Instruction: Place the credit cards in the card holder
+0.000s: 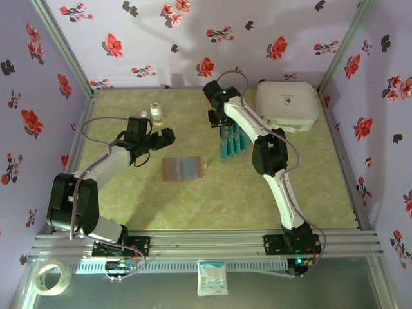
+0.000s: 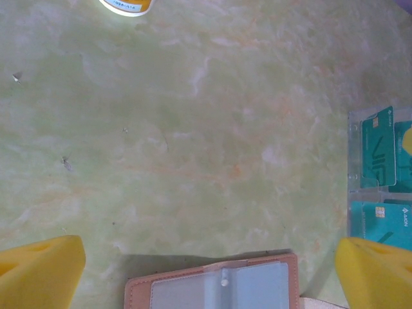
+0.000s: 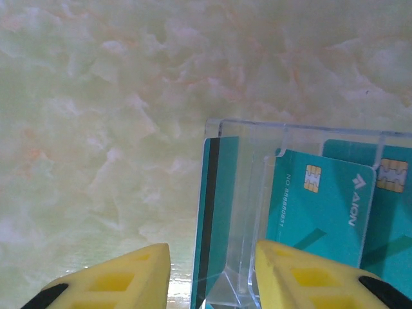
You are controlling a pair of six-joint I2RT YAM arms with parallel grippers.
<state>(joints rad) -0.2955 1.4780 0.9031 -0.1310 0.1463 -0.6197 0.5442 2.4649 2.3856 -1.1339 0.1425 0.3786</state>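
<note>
The card holder (image 1: 182, 168) lies open and flat mid-table, brown rim around a grey-blue inside; the left wrist view has it at the bottom edge (image 2: 219, 290). Several teal credit cards (image 1: 233, 143) stand in a clear plastic rack (image 3: 302, 129). My right gripper (image 1: 222, 125) hangs over the rack's left end. Its jaws (image 3: 212, 248) are narrowed, straddling one card with a black stripe (image 3: 222, 193) and a rack divider. A gap shows between the left pad and that card. My left gripper (image 2: 207, 257) is open just beyond the card holder, holding nothing.
A large white rounded case (image 1: 286, 105) sits at the back right, close behind the right arm. A small white bottle (image 1: 156, 114) stands at the back left, near the left gripper (image 1: 143, 156). A tape roll (image 1: 51, 278) and a packet (image 1: 211, 278) lie below the table's front rail.
</note>
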